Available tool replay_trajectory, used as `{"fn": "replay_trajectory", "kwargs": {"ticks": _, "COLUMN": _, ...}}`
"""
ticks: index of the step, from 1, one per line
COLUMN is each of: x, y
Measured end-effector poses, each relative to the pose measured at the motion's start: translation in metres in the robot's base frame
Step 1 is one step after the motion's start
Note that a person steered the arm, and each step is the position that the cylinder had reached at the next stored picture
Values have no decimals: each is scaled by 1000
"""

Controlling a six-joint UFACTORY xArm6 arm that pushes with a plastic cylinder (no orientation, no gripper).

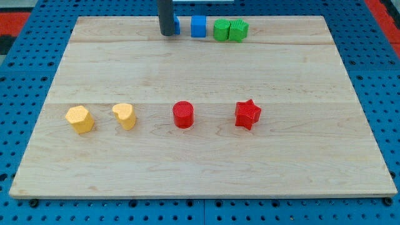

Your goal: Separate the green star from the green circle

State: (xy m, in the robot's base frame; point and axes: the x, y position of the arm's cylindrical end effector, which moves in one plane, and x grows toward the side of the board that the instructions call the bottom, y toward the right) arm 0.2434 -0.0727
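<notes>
The green circle (221,30) and the green star (238,30) sit touching side by side at the view's top, right of centre, on the wooden board (200,75). My tip (167,34) stands at the view's top, well to the left of both green blocks. It is right in front of a blue block (176,25) that it mostly hides. A second blue block, a cube (198,27), lies between my tip and the green circle.
A row lies across the board's middle: a yellow hexagon (80,119), a yellow heart (125,115), a red cylinder (183,115) and a red star (247,114). The board's far edge runs just behind the green blocks.
</notes>
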Motion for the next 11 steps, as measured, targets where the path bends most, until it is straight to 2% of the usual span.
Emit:
{"fn": "replay_trajectory", "kwargs": {"ticks": 1, "x": 8, "y": 0}}
{"fn": "replay_trajectory", "kwargs": {"ticks": 2, "x": 40, "y": 2}}
{"fn": "replay_trajectory", "kwargs": {"ticks": 3, "x": 40, "y": 67}}
{"fn": "replay_trajectory", "kwargs": {"ticks": 4, "x": 39, "y": 100}}
{"fn": "replay_trajectory", "kwargs": {"ticks": 5, "x": 30, "y": 94}}
{"fn": "replay_trajectory", "kwargs": {"ticks": 7, "x": -9, "y": 147}}
{"fn": "replay_trajectory", "kwargs": {"ticks": 11, "x": -15, "y": 205}}
